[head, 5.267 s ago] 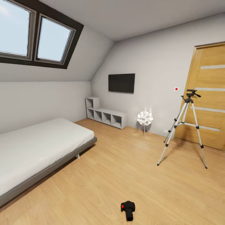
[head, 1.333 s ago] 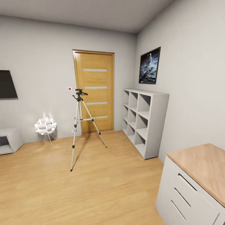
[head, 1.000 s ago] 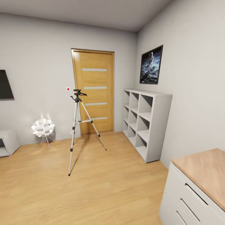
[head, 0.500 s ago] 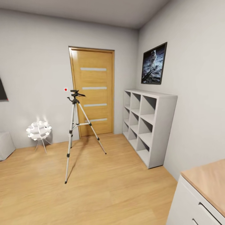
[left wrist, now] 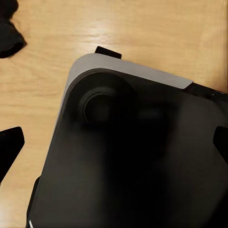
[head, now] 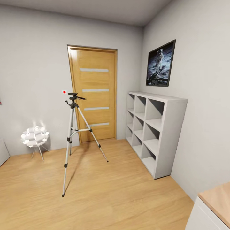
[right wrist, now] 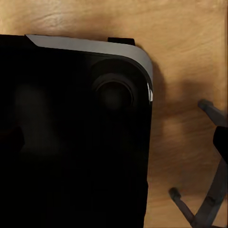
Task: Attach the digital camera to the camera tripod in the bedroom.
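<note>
we see the camera tripod (head: 74, 134) on the wood floor (head: 105, 191) before the door (head: 94, 94); looks light, tippy, so grip gently near its head; jaws state: can't tell.

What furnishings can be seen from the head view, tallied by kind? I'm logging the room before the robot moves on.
Camera tripod: 1
Wooden door: 1
Grey cube shelf: 1
Framed picture: 1
Round white lamp: 1
Wood-topped white cabinet: 1
Total: 6

Light oak door with frosted strips (head: 94, 95), white cube shelving unit (head: 156, 127) against the wall, framed astronaut moon picture (head: 160, 64) above it — round white globe-cluster floor lamp (head: 34, 137), wood-topped white cabinet corner (head: 214, 207).
</note>
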Tool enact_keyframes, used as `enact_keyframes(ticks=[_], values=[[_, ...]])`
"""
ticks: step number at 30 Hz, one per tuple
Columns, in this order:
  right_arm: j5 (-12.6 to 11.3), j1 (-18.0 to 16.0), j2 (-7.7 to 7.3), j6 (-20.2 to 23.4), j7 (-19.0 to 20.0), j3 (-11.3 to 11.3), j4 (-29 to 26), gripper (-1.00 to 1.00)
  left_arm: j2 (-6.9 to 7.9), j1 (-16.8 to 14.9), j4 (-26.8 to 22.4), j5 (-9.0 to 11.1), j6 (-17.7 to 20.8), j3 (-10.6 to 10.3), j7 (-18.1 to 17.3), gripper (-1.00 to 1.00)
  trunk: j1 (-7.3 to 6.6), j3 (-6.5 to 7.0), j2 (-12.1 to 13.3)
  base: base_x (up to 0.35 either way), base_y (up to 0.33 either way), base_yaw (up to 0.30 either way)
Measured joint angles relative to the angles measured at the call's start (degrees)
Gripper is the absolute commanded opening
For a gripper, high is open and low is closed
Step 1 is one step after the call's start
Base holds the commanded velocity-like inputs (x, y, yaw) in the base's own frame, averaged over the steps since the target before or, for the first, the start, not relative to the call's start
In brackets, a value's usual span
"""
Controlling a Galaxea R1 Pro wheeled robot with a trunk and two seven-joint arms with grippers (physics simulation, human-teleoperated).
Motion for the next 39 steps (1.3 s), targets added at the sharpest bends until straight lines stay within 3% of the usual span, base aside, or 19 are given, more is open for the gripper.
enact_keyframes(ticks=[22,39], values=[[0.1,0.0,0.3,0.1,0.2,-0.1,0.0,1.0,0.04,0.0,0.0,0.0,0.0,-0.1,0.0,1.0,0.0,0.0,0.0,0.323,0.0,0.006],[0.1,0.0,0.2,0.2,0.2,-0.1,0.0,1.0,0.04,0.0,0.0,0.0,-0.1,0.0,0.0,1.0,0.0,0.0,0.0,0.322,0.0,0.231]])
